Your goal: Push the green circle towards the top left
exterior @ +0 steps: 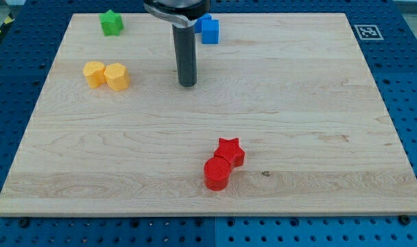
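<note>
My tip rests on the wooden board, in the upper middle of the view. A green block, which looks star-shaped, sits near the board's top left corner, well to the upper left of my tip. No round green block shows in the view. A blue block lies just to the upper right of the rod, its left side partly hidden behind the arm.
Two yellow blocks touch each other at the left, level with my tip. A red star and a red circle touch each other at the lower middle. A marker tag sits off the top right corner.
</note>
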`<state>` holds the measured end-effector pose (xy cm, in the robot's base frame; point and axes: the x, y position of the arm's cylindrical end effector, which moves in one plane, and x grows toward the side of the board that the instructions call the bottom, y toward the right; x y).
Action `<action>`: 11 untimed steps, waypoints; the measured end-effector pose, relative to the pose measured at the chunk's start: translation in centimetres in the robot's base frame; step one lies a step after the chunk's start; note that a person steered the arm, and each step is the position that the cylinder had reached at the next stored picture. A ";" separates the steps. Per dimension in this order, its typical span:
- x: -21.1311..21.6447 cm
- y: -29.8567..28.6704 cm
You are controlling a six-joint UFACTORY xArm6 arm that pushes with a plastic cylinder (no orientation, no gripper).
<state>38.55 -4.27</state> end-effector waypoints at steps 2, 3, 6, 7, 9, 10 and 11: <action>-2.1 0.1; -1.7 3.7; -4.0 3.6; -4.7 1.5; -8.0 -3.5; -8.3 -4.2; -5.9 -3.9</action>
